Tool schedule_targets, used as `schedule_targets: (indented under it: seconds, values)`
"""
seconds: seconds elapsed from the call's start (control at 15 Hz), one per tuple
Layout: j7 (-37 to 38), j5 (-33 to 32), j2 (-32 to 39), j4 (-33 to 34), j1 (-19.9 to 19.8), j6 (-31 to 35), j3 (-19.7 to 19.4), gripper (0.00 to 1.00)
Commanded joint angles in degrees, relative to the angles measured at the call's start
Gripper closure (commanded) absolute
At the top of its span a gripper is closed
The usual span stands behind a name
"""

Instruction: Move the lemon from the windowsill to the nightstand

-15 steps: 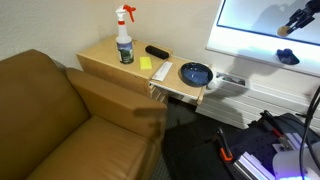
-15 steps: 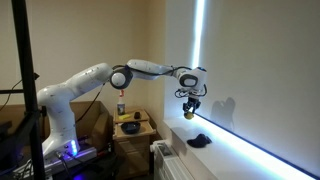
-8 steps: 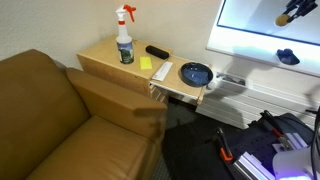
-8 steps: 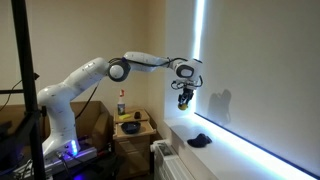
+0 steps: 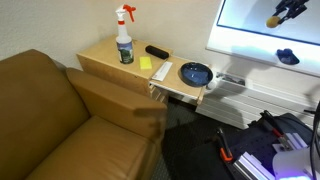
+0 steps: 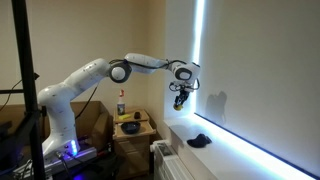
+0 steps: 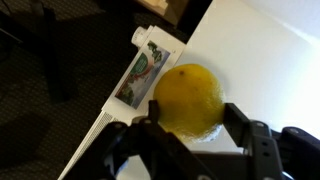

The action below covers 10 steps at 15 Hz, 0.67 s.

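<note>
My gripper is shut on the lemon, a yellow roundish fruit that fills the space between the two black fingers in the wrist view. In both exterior views the gripper holds the lemon in the air in front of the bright window, well above the white windowsill. The tan wooden nightstand stands beside the couch, some way from the gripper.
On the nightstand stand a spray bottle, a black remote and a flat yellow pad. A narrow tan shelf holds a blue bowl. A dark object lies on the windowsill. A brown leather couch fills the front.
The gripper with the lemon has risen higher above the windowsill and moved along the window toward the nightstand side. Nothing else has moved.
</note>
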Motion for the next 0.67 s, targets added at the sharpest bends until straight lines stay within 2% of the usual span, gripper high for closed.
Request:
schedule_targets:
  seconds: [0.0, 0.27, 0.6]
  values:
    - [-4.22, -0.94, -4.79, -5.36, 5.12, -1.66, 2.58, 0.58]
    - [-6.89, -2.07, -8.86, -8.30, 11.93, -4.98, 4.83, 0.58]
    - [-15.04, -6.41, -14.07, -11.34, 16.02, -13.27, 5.46, 0.58]
